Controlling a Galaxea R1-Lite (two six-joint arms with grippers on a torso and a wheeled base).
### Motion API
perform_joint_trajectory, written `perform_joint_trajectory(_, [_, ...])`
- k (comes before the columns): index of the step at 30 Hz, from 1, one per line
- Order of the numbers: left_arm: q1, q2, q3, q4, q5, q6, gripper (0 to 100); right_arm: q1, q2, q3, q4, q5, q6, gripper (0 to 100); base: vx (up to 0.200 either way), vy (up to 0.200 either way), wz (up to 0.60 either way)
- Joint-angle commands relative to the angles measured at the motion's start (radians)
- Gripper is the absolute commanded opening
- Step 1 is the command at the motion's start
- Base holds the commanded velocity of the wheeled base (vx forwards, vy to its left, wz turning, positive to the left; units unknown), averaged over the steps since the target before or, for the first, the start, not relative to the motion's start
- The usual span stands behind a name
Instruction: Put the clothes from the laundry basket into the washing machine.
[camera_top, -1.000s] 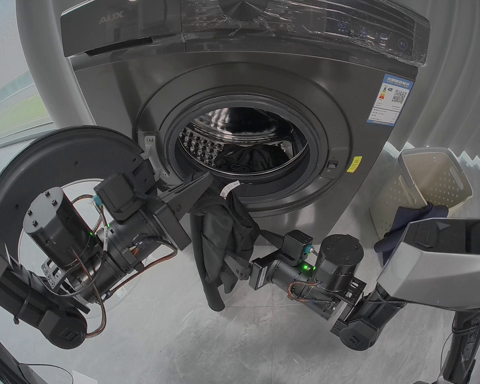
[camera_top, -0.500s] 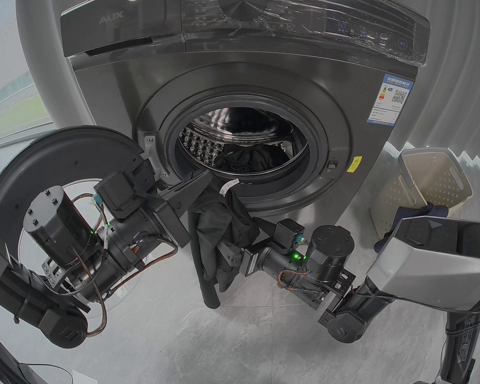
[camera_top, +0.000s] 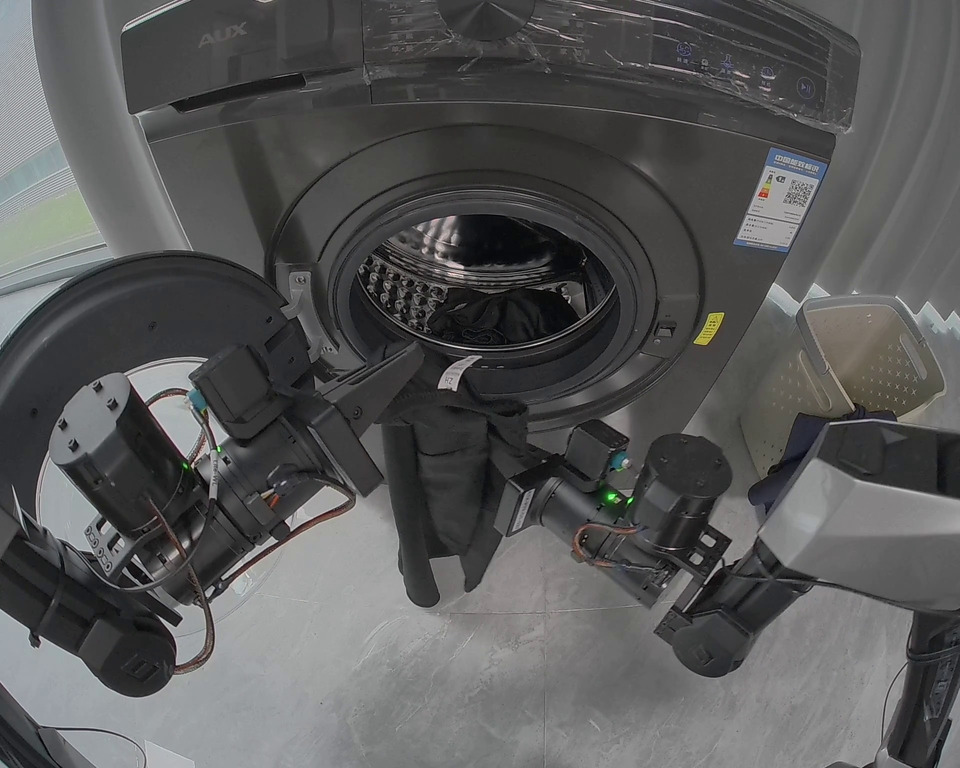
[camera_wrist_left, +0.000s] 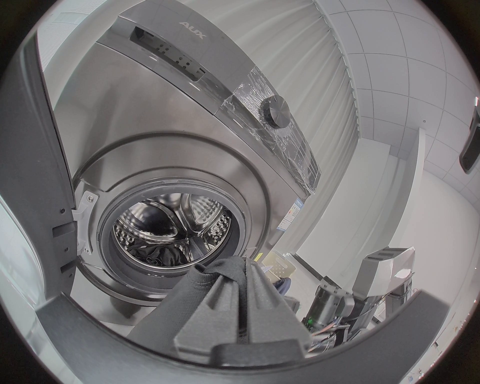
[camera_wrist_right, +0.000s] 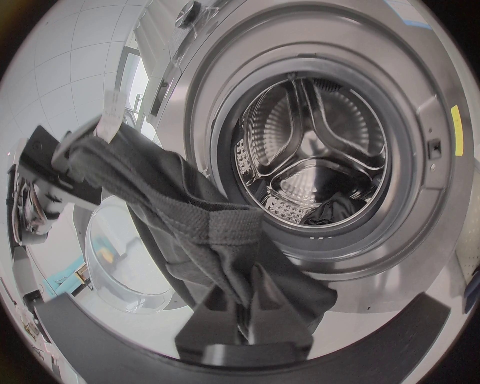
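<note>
Just below the washing machine (camera_top: 600, 170) opening, the right gripper (camera_top: 505, 422) has closed on the garment, lower than the left gripper (camera_top: 410, 358). Both pinch the dark garment (camera_top: 450, 470), its waistband now taut, probably ready to feed in. The white tag (camera_top: 458, 372) and blue-edged sticker (camera_top: 780, 200) carry print too small to make out.

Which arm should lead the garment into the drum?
Probably left: the left gripper, shut on the dark grey fabric garment, sits at the rim of the steel drum; the right gripper holds it lower.
</note>
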Motion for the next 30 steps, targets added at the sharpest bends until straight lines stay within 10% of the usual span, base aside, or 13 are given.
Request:
perform_joint_trajectory(1, [0.000, 0.007, 0.003, -0.001, 0.000, -0.001, 0, -0.039, -0.133, 0.093, 0.001, 0.008, -0.007, 0, 0.000, 0.000, 0.00])
perform_joint_trajectory(19, [-0.006, 0.003, 0.024, -0.003, -0.005, -0.001, 0, -0.022, -0.161, 0.153, 0.003, 0.009, -0.015, 0, 0.000, 0.000, 0.00])
perform_joint_trajectory(20, [-0.006, 0.000, 0.024, -0.003, -0.005, -0.001, 0, -0.018, -0.146, 0.144, 0.000, 0.009, -0.013, 100, 0.000, 0.000, 0.00])
perform_joint_trajectory(30, [-0.009, -0.003, 0.024, -0.003, -0.005, -0.001, 0, -0.002, -0.116, 0.138, -0.002, 0.009, -0.010, 100, 0.000, 0.000, 0.00])
